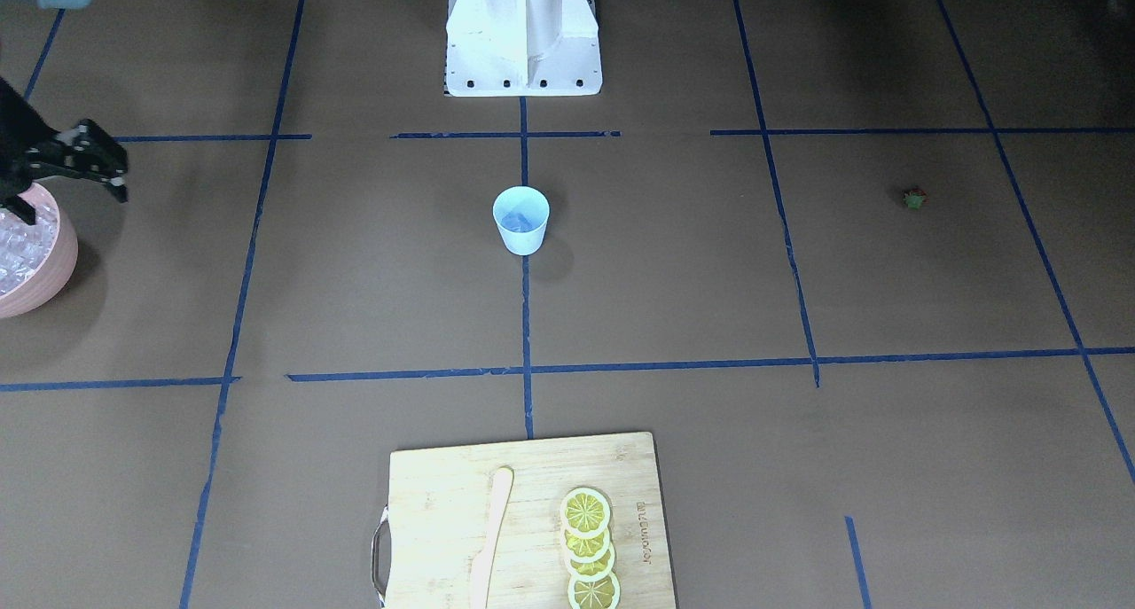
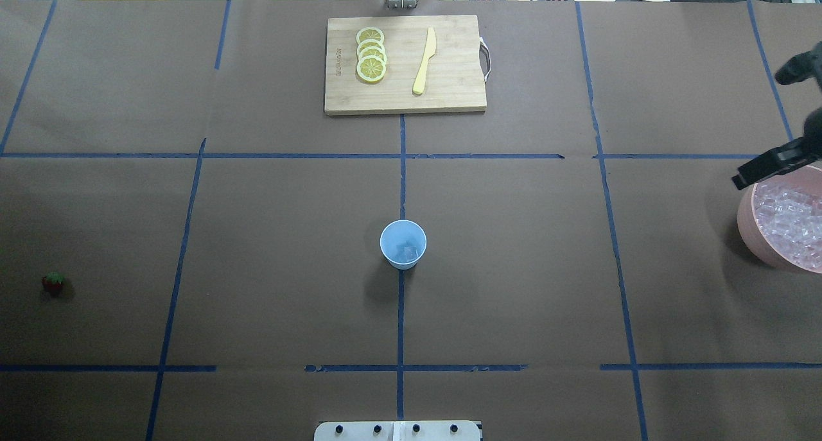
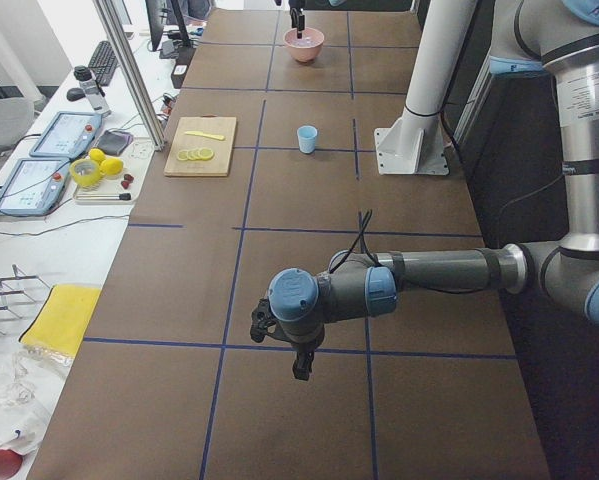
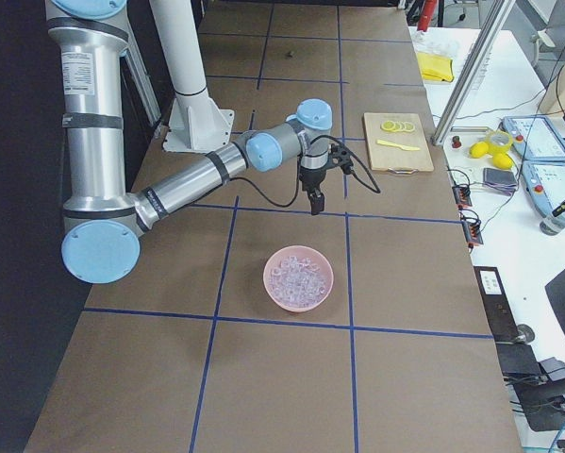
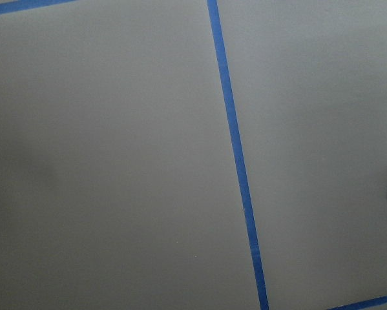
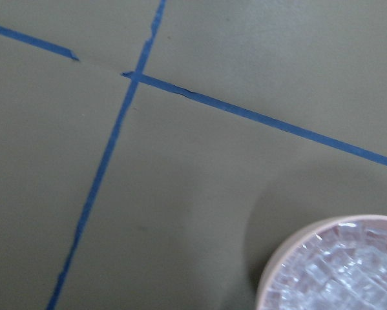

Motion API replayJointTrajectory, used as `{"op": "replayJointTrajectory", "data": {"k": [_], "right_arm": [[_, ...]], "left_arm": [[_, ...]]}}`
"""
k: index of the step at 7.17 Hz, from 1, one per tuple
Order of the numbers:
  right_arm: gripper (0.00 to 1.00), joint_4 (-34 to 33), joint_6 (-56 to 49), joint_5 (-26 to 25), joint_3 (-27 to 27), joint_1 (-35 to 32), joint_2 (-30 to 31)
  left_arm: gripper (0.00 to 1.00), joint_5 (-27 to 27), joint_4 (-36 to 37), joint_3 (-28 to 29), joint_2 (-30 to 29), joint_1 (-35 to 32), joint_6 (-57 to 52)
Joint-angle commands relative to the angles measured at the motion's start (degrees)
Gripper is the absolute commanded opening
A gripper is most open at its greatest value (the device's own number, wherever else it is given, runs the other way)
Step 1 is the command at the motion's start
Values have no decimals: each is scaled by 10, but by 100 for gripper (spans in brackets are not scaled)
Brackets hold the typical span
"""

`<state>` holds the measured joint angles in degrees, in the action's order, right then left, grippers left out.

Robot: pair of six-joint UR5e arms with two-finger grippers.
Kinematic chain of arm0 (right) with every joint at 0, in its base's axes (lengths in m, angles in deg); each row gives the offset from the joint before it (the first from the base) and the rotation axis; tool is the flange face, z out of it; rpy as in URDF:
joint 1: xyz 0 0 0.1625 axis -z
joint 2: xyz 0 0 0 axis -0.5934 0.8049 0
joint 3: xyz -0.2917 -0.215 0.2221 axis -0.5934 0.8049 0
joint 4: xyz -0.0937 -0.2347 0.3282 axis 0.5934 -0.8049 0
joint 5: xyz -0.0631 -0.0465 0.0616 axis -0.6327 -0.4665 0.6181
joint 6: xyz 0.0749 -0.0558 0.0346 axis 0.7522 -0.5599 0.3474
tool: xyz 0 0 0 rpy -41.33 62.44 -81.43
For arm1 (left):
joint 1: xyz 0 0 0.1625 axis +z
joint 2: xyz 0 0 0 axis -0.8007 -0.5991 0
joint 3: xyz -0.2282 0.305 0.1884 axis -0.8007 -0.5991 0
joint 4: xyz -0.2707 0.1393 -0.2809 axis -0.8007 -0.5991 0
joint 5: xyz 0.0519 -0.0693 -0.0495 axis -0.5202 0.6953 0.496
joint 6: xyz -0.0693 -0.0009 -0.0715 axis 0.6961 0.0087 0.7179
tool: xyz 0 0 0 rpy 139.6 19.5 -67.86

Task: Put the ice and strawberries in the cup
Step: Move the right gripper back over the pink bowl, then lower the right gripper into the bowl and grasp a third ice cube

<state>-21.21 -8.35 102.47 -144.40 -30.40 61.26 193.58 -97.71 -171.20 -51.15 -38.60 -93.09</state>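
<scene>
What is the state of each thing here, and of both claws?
Light-blue plastic cup: upright, some clear ice inside.
Pink round bowl: upright, full of ice cubes.
Tiny red strawberry: lying apart from cup.
Yellow lemon slices: overlapping on wooden cutting board.
Pale knife: flat on board.
Right claw: open, empty.
Left claw: cannot tell.

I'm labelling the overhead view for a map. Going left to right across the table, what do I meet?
strawberry → cup → pink bowl of ice. The cutting board overlaps the cup sideways, so it is left out.
</scene>
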Motion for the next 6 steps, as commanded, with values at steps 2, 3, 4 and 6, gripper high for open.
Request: {"op": "replayJointTrajectory", "data": {"k": [2, 3, 4, 6], "right_arm": [[100, 74, -108, 11, 31, -62, 104], [99, 105, -82, 10, 55, -62, 105], [99, 148, -24, 8, 75, -60, 107], [98, 227, 2, 2, 138, -55, 108]], "left_arm": [[100, 0, 0, -1, 2, 0, 0], [100, 0, 1, 0, 2, 0, 0], [100, 0, 1, -1, 3, -1, 0], [100, 0, 1, -1, 3, -1, 0]]}}
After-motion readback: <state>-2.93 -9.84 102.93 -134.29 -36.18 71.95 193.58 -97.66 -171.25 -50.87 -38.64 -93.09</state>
